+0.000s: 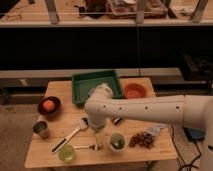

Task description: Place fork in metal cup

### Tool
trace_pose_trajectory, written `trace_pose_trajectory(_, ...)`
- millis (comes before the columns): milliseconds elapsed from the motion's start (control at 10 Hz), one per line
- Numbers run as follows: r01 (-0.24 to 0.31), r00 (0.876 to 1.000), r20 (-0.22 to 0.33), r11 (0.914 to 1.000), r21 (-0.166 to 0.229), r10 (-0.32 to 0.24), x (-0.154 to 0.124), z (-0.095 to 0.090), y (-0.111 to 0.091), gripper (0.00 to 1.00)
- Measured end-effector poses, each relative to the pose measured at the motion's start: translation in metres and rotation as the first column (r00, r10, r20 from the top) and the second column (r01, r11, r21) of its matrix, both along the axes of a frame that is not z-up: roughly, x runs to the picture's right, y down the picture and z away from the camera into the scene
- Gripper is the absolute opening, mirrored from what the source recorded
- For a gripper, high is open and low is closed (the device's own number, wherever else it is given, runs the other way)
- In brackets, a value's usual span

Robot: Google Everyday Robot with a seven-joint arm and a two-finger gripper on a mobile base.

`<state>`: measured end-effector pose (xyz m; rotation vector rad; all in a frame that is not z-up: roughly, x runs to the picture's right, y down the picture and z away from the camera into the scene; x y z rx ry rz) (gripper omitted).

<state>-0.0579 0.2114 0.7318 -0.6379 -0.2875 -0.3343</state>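
Wood makes up the table (150, 153). On its left side sits a dark bowl (48, 106) with an orange ball (48, 105) inside. The metal cup (40, 129) stands at 7 o'clock from that bowl, near the left edge, with nothing in it that can be seen. At 3 o'clock from the cup lies a long brush (70, 136) with a black handle, tilted across the wood. A see-through green cup (66, 153) stands at 6 o'clock from the brush. The fork (84, 147) lies flat on the table just at 3 o'clock from the green cup, well apart from the metal cup. The gripper (100, 140) hangs down from the big white arm (145, 107), just above the right end of the fork. Its fingers are apart and hold nothing. A pale cup (117, 142) with green stuff stands at 3 o'clock from the gripper. A green tray (80, 82) sits at 12 o'clock, at the back. A red bowl (135, 90) is beside the tray. Some dark bits (143, 139) lie at 3 o'clock from the pale cup.
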Motion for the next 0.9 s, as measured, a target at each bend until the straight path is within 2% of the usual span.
trace_pose_trajectory(500, -0.083, 0.997, 0.01, 0.9966, -0.001, 0.083, -0.012, 0.019, 0.031, 0.8)
trace_pose_trajectory(900, -0.096, 0.995, -0.006, 0.9953, -0.016, 0.096, -0.018, 0.033, 0.055, 0.8)
